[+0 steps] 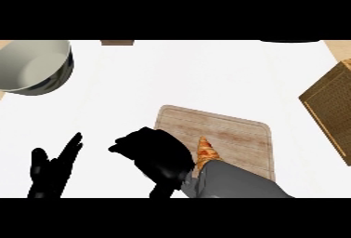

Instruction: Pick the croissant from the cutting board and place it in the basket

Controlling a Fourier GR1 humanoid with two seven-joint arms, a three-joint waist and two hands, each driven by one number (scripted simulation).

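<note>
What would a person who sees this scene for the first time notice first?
The black right hand is at the left edge of the wooden cutting board, lower middle, with the orange croissant on the board beside its wrist. A large pale bowl sits at the upper left, a woven basket at the right edge, and the open left hand rests at the lower left.

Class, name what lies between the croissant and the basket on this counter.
In the head view, no object lies between the croissant and the basket, only a strip of bare cutting board and then bare white counter.
</note>
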